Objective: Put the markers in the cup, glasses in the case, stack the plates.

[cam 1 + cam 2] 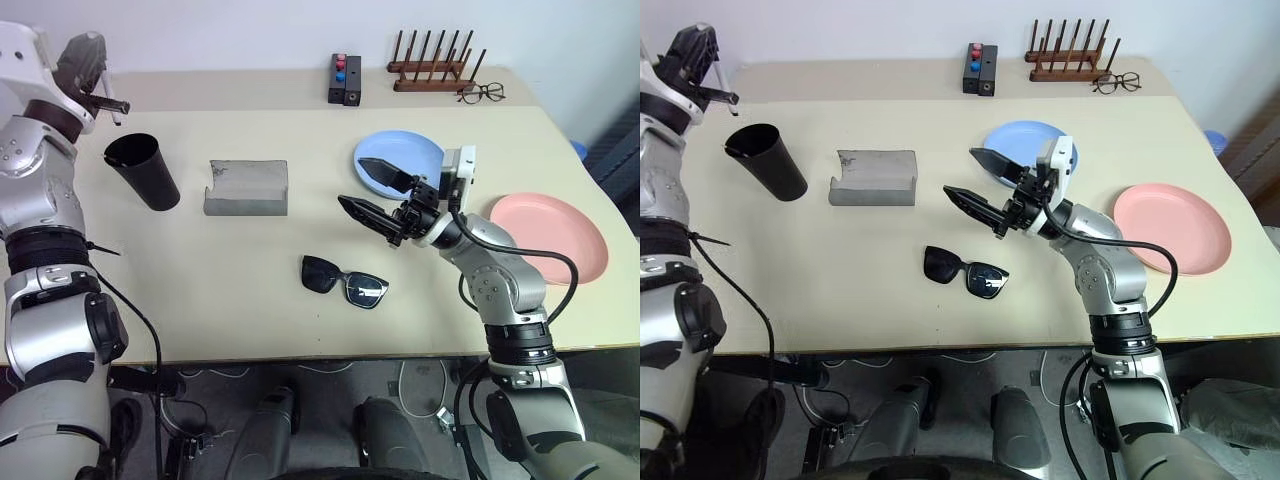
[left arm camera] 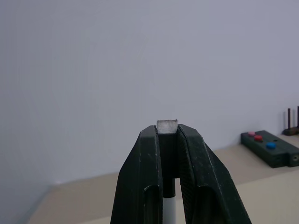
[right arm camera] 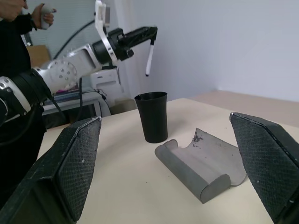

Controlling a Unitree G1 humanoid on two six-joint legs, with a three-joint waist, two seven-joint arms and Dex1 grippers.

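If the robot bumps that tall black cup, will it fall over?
Probably yes. The tall black tapered plastic cup stands on its narrow end with the wider rim up, so a sideways knock could tip it. It looks thin and empty, so likely light. Once down, its round tapered shape would probably roll in a curve across the smooth beige table.

One marker [image 3: 149, 58] is visible, at the upper left of the head views. There is one black cup [image 1: 143, 170] at left and one grey case [image 1: 247, 187] left of centre. Two plates lie at right: one blue [image 1: 420, 152], one pink [image 1: 560, 235]. One pair of sunglasses [image 1: 344, 281] sits at centre, one pair of clear spectacles [image 1: 482, 94] at upper right, beside one wooden rack [image 1: 432, 62], and one button box [image 1: 345, 79] at top centre.
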